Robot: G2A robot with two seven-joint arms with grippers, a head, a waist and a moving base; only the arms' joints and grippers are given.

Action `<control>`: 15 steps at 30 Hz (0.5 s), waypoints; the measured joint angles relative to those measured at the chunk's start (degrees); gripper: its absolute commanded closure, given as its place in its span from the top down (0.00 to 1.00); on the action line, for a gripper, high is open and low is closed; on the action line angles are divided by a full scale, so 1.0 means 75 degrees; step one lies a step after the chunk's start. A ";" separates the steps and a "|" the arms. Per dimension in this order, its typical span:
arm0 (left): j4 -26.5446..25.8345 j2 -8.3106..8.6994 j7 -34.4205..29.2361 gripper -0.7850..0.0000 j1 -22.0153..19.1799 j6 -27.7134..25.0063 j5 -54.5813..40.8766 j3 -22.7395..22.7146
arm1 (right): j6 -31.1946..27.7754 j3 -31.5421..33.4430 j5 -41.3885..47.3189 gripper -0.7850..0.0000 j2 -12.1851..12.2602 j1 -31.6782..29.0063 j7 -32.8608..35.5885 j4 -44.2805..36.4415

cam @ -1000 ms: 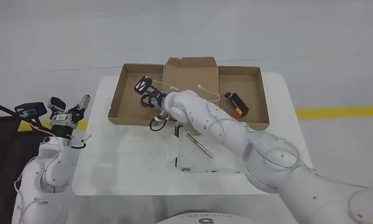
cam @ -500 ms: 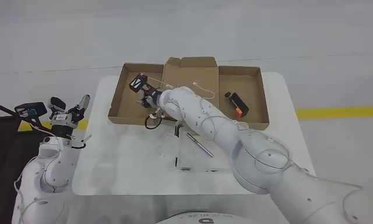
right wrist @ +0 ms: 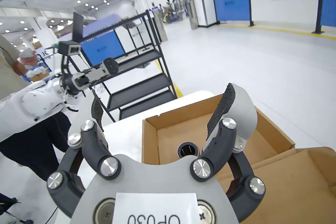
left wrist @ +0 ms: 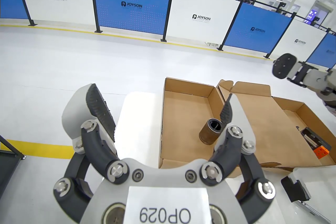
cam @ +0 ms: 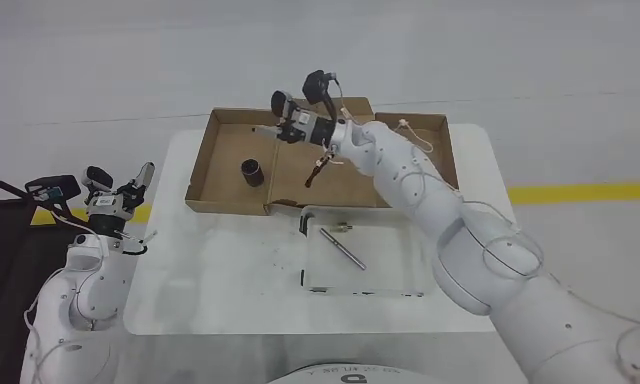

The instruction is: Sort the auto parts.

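The right gripper (right wrist: 162,104) hangs spread wide and empty above the back wall of the cardboard box (cam: 220,182), with nothing between its ribbed black pads. Below it, the linear bearing (cam: 251,171), a short dark metal cylinder with a hollow bore, stands upright on the floor of the box's compartment on the robot's left, apart from the walls. The left gripper (left wrist: 160,96) is also wide open and empty, held off the left edge of the counter (cam: 220,284).

With one part apparently sorted, the step in hand looks like the gap between a placement and the next pick. A black-and-orange block (left wrist: 316,146) lies in the opposite compartment. In front of the box, in a shallow white tray on the counter, lie a slim steel pin (cam: 343,249) and a small nut (cam: 343,227), with a black angled bracket (cam: 304,224) at the tray's corner. The next move likely calls for lowering the right gripper over one of these. The smooth, round pin could roll, so a grasp across its middle seems wise.
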 measured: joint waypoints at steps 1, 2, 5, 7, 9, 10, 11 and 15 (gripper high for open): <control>0.0000 0.0000 0.0000 1.00 0.0000 0.0000 0.0000 0.0000 | 0.0007 0.0064 -0.0191 1.00 0.0165 -0.0135 -0.0251 -0.0216; 0.0000 0.0000 0.0000 1.00 0.0000 0.0000 0.0000 0.0000 | 0.0026 0.0162 -0.0456 1.00 0.0401 -0.0340 -0.0546 -0.0542; 0.0000 0.0000 0.0000 1.00 0.0000 0.0000 0.0000 0.0000 | 0.0036 0.0534 -0.1157 1.00 0.1062 -0.0956 -0.1056 -0.1542; 0.0000 0.0000 0.0000 1.00 0.0000 0.0000 0.0000 0.0000 | 0.0036 0.0877 -0.1581 1.00 0.1493 -0.1421 -0.1173 -0.2295; 0.0000 0.0000 0.0000 1.00 0.0000 0.0000 0.0000 0.0000 | 0.0035 0.1423 -0.1994 1.00 0.2008 -0.2104 -0.1091 -0.3339; 0.0000 0.0000 0.0000 1.00 0.0000 0.0000 0.0000 0.0000 | 0.0035 0.1714 -0.2131 1.00 0.2225 -0.2446 -0.0987 -0.3837; 0.0000 0.0000 0.0000 1.00 0.0000 0.0000 0.0000 0.0000 | 0.0035 0.2157 -0.2270 1.00 0.2509 -0.2936 -0.0797 -0.4525; 0.0000 0.0000 0.0000 1.00 0.0000 0.0000 0.0000 0.0000 | 0.0150 0.3745 -0.2367 1.00 0.3266 -0.4679 0.0337 -0.6836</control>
